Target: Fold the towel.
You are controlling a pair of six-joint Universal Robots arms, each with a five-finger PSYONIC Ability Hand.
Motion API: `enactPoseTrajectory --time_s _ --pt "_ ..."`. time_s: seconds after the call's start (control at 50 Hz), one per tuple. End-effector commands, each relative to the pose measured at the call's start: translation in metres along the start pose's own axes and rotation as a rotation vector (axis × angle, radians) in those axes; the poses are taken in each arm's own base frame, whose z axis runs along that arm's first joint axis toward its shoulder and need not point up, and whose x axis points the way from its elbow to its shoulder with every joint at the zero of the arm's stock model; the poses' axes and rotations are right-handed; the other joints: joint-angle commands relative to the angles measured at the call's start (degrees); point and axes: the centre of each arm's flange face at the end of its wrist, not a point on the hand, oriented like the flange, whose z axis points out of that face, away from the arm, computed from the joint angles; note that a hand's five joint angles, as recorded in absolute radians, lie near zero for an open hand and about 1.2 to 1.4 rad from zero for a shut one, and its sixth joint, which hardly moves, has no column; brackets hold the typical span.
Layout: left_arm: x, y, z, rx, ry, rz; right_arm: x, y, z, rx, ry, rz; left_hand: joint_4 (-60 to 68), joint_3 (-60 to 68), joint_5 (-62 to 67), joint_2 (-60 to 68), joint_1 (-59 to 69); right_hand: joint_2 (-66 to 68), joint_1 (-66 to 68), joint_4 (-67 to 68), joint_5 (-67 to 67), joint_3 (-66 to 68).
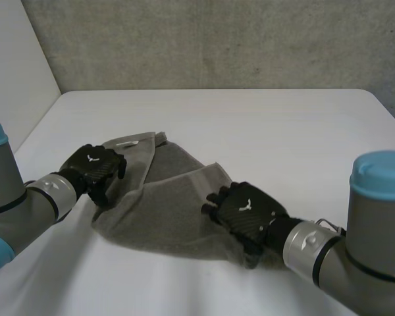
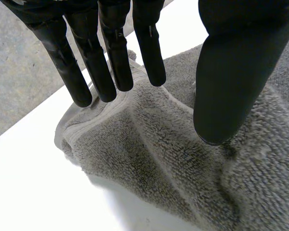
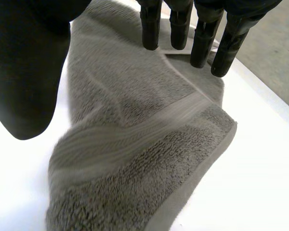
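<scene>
**Hands poised over the cloth.** A rumpled grey terry-cloth towel (image 1: 171,204) lies on the near half of the white table (image 1: 270,131), flanked by both arms. The robot's black left hand (image 1: 92,168) is at the towel's left edge, near a hemmed corner. In the left wrist view its fingers (image 2: 115,53) are straight and spread from the thumb (image 2: 231,72), grasping nothing. The black right hand (image 1: 247,210) is over the towel's near right edge, its fingers (image 3: 202,38) likewise straight and released above the cloth, with nothing pinched.

The step in hand looks like taking hold of the two ends before a fold. You would do well to close each hand on a single layer at a true corner or hem, not on a bunched ridge. Then lift both ends together and draw the cloth flat, so the creases under the left palm come out before any edge is laid over.

The towel's long axis appears to run across the table from one hand to the other. It is slanted, with its left end farther from the robot and its right end nearer. A flat woven band (image 3: 135,130) crosses the cloth under the right palm.
</scene>
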Motion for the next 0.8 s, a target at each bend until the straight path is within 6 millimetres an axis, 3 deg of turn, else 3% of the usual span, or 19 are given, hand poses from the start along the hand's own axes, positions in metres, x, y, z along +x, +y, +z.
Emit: enactPoseTrajectory --time_s 0.02,0.16,0.24,0.28,0.3,0.34,0.36,0.38,0.4,0.48,0.52,0.54,0.56,0.6,0.68,0.8 --pt "0.002 0.001 -0.004 -0.005 0.003 -0.007 0.006 0.002 0.011 -0.025 -0.008 0.149 3.91 3.93 4.13 3.99 3.83 -4.59 -4.14 -5.24 -3.70 -4.26" --pt "0.003 0.001 -0.004 -0.004 0.003 -0.007 -0.005 0.022 0.035 -0.095 -0.041 0.209 3.91 3.93 4.13 3.99 3.83 -4.59 -4.14 -5.24 -3.70 -4.26" --pt "0.004 0.001 -0.004 -0.001 0.005 -0.007 -0.012 0.029 0.043 -0.123 -0.050 0.209 3.91 3.93 4.13 3.99 3.83 3.03 3.48 2.38 3.92 3.36" --pt "0.004 -0.001 -0.004 0.004 0.006 -0.008 -0.010 0.031 0.045 -0.132 -0.031 0.204 3.74 3.76 3.96 3.82 3.66 19.44 19.90 18.79 20.33 19.77" --pt "0.004 -0.001 -0.004 0.004 0.006 -0.008 -0.010 0.031 0.045 -0.132 -0.030 0.204 3.74 3.76 3.96 3.82 3.66 19.54 20.00 18.90 20.43 19.87" --pt "0.004 -0.002 -0.004 0.010 0.006 -0.011 -0.006 0.030 0.043 -0.137 0.002 0.196 3.57 3.59 3.79 3.65 3.50 48.15 48.61 47.50 49.04 48.48" --pt "0.004 -0.002 -0.004 0.010 0.006 -0.011 -0.006 0.030 0.043 -0.137 0.002 0.196 3.57 3.59 3.79 3.65 3.50 48.31 48.76 47.66 49.20 48.64" --pt "0.005 -0.004 -0.004 0.015 0.007 -0.015 -0.002 0.030 0.040 -0.141 0.023 0.193 3.57 3.59 3.79 3.65 3.50 61.30 61.76 60.65 62.19 61.63" --pt "0.005 -0.004 -0.004 0.015 0.007 -0.015 -0.002 0.030 0.040 -0.141 0.024 0.193 3.57 3.59 3.79 3.65 3.50 61.43 61.89 60.78 62.32 61.76" --pt "0.005 -0.007 -0.003 0.024 0.007 -0.030 0.003 0.015 0.022 -0.103 0.069 0.154 3.57 3.59 3.79 3.65 3.50 65.41 65.86 64.76 66.30 65.74" --pt "0.006 -0.008 -0.003 0.028 0.010 -0.032 0.024 0.017 0.006 -0.115 0.133 0.100 3.40 3.42 3.62 3.48 3.33 65.41 65.86 64.76 66.30 65.74" --pt "0.007 -0.009 -0.003 0.032 0.014 -0.031 0.025 0.017 0.006 -0.116 0.133 0.099 3.40 3.42 3.62 3.48 3.33 65.41 65.86 64.76 66.30 65.74" --pt "0.008 -0.010 -0.003 0.035 0.016 -0.031 0.037 0.022 -0.002 -0.141 0.165 0.058 3.40 3.42 3.62 3.48 3.33 65.41 65.86 64.76 66.30 65.74" --pt "0.010 -0.011 -0.004 0.039 0.021 -0.028 0.041 0.027 -0.011 -0.177 0.171 0.008 3.40 3.42 3.62 3.48 3.33 65.41 65.86 64.76 66.30 65.74" --pt "0.016 -0.015 -0.004 0.050 0.034 -0.020 0.037 0.050 -0.034 -0.352 0.068 -0.133 3.40 3.42 3.62 3.48 3.33 65.41 65.86 64.76 66.30 65.74" --pt "0.022 -0.017 -0.005 0.059 0.051 -0.012 0.034 0.070 -0.054 -0.485 -0.057 -0.210 3.23 3.26 3.46 3.32 3.16 65.41 65.86 64.76 66.30 65.74"
